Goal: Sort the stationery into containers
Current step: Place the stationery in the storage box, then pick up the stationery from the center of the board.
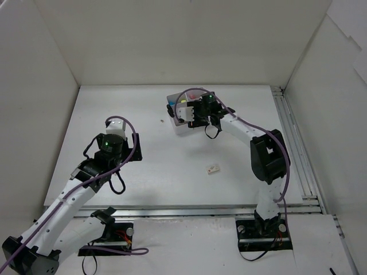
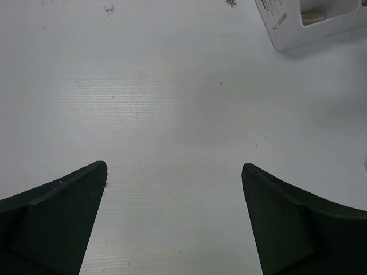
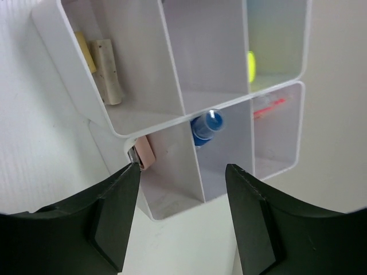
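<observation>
The white organiser [image 1: 179, 127] stands at the table's far middle; my right gripper [image 1: 184, 112] hovers over it, open and empty. In the right wrist view the organiser [image 3: 172, 63] holds a pink eraser [image 3: 145, 152], a blue-capped bottle [image 3: 207, 126], beige erasers [image 3: 107, 70], a yellow-capped item [image 3: 251, 66] and red pens [image 3: 269, 107] in separate compartments. My right gripper [image 3: 182, 172] is just above the compartment with the pink eraser. A small beige eraser [image 1: 213, 169] lies alone on the table. My left gripper [image 2: 174, 169] is open and empty over bare table.
White walls enclose the table on the left, back and right. A metal rail [image 1: 292, 143] runs along the right edge. A corner of the organiser [image 2: 298, 26] shows at the top right of the left wrist view.
</observation>
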Controlling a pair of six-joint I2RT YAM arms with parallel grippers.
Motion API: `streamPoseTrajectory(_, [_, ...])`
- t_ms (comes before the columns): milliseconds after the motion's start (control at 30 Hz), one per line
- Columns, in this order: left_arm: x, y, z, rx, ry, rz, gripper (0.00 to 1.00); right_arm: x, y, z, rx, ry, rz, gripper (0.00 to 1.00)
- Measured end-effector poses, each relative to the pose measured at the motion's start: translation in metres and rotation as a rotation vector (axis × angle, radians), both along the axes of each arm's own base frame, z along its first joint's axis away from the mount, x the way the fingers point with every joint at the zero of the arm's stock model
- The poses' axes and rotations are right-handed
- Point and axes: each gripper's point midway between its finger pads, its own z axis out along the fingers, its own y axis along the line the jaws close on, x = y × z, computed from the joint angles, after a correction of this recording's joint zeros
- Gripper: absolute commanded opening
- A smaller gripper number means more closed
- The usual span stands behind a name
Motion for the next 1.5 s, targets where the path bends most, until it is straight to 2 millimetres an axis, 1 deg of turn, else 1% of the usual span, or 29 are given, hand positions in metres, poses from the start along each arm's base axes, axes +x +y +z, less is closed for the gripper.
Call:
streamPoseTrajectory(33, [0.000,-0.001,0.000,-0.003,0.000,-0.004,1.00,-0.002,0.000,0.005,0.013,0.000,-0.004,0.63])
streamPoseTrajectory(133, [-0.001,-0.003,0.003,-0.016,-0.008,-0.015,0.99,-0.008,0.001,0.033,0.091,-0.004,-0.042,0.67])
streamPoseTrajectory(167, [-0.002,-0.004,0.005,-0.022,-0.013,-0.020,0.99,-0.010,0.001,0.044,0.130,0.001,-0.066,0.79])
streamPoseTrajectory(200, [-0.002,-0.004,0.007,-0.028,-0.019,-0.024,1.00,-0.013,0.000,0.056,0.176,0.003,-0.099,0.84])
streamPoseTrajectory(233, [-0.003,-0.006,0.009,-0.037,-0.026,-0.031,1.00,-0.015,0.000,0.072,0.245,0.007,-0.154,0.98])
streamPoseTrajectory(300, [-0.004,-0.008,0.014,-0.055,-0.043,-0.042,0.99,-0.018,-0.006,0.105,0.403,0.007,-0.290,0.98])
streamPoseTrajectory(333, [-0.004,-0.009,0.015,-0.063,-0.048,-0.047,0.99,-0.021,-0.010,0.123,0.509,0.014,-0.379,0.98])
streamPoseTrajectory(400, [-0.005,-0.011,0.017,-0.075,-0.052,-0.052,0.99,-0.032,-0.024,0.152,0.706,0.046,-0.569,0.98])
streamPoseTrajectory(467, [-0.006,-0.011,0.016,-0.083,-0.050,-0.050,0.99,-0.048,-0.040,0.173,0.905,0.102,-0.762,0.98])
streamPoseTrajectory(500, [-0.007,-0.011,0.014,-0.087,-0.045,-0.046,0.99,-0.057,-0.048,0.179,0.991,0.134,-0.855,0.98])
streamPoseTrajectory(533, [-0.008,-0.011,0.012,-0.090,-0.040,-0.044,0.99,-0.068,-0.054,0.180,1.064,0.167,-0.937,0.98])
streamPoseTrajectory(567, [-0.008,-0.011,0.010,-0.094,-0.033,-0.044,0.99,-0.080,-0.063,0.175,1.117,0.198,-1.023,0.98])
streamPoseTrajectory(600, [-0.010,-0.013,0.006,-0.100,-0.025,-0.047,0.99,-0.092,-0.069,0.166,1.155,0.234,-1.101,0.98])
streamPoseTrajectory(633, [-0.011,-0.014,0.002,-0.106,-0.013,-0.053,0.99,-0.106,-0.073,0.150,1.174,0.279,-1.176,0.98])
streamPoseTrajectory(733, [-0.017,-0.018,-0.013,-0.120,0.027,-0.069,0.99,-0.148,-0.075,0.086,1.123,0.423,-1.370,0.98])
streamPoseTrajectory(833, [-0.024,-0.020,-0.030,-0.132,0.066,-0.078,0.99,-0.194,-0.078,0.015,0.997,0.550,-1.565,0.98])
streamPoseTrajectory(900, [-0.029,-0.019,-0.037,-0.138,0.080,-0.081,0.99,-0.221,-0.081,-0.016,0.931,0.610,-1.665,0.98])
streamPoseTrajectory(933, [-0.031,-0.020,-0.040,-0.141,0.085,-0.087,0.99,-0.231,-0.081,-0.027,0.917,0.629,-1.711,0.98])
streamPoseTrajectory(1000, [-0.034,-0.021,-0.042,-0.151,0.084,-0.101,1.00,-0.247,-0.080,-0.045,0.901,0.659,-1.795,0.98])
streamPoseTrajectory(1067, [-0.037,-0.024,-0.042,-0.165,0.076,-0.117,0.99,-0.256,-0.078,-0.056,0.899,0.671,-1.850,0.98])
streamPoseTrajectory(1200, [-0.041,-0.026,-0.045,-0.183,0.068,-0.138,0.99,-0.262,-0.071,-0.075,0.888,0.675,-1.938,0.97])
streamPoseTrajectory(1267, [-0.042,-0.028,-0.046,-0.188,0.072,-0.149,0.99,-0.263,-0.067,-0.085,0.866,0.670,-1.972,0.95])
streamPoseTrajectory(1333, [-0.042,-0.030,-0.048,-0.190,0.083,-0.158,0.99,-0.262,-0.064,-0.095,0.846,0.666,-2.001,0.90])
streamPoseTrajectory(1367, [-0.042,-0.031,-0.049,-0.190,0.087,-0.161,0.99,-0.261,-0.062,-0.099,0.839,0.664,-2.012,0.84])
streamPoseTrajectory(1400, [-0.042,-0.031,-0.050,-0.189,0.091,-0.162,1.00,-0.260,-0.062,-0.102,0.838,0.658,-2.023,0.81])
streamPoseTrajectory(1467, [-0.042,-0.032,-0.051,-0.187,0.098,-0.163,0.99,-0.259,-0.063,-0.105,0.841,0.640,-2.037,0.75])
streamPoseTrajectory(1500, [-0.042,-0.032,-0.052,-0.188,0.100,-0.165,0.99,-0.257,-0.064,-0.105,0.850,0.630,-2.042,0.73])
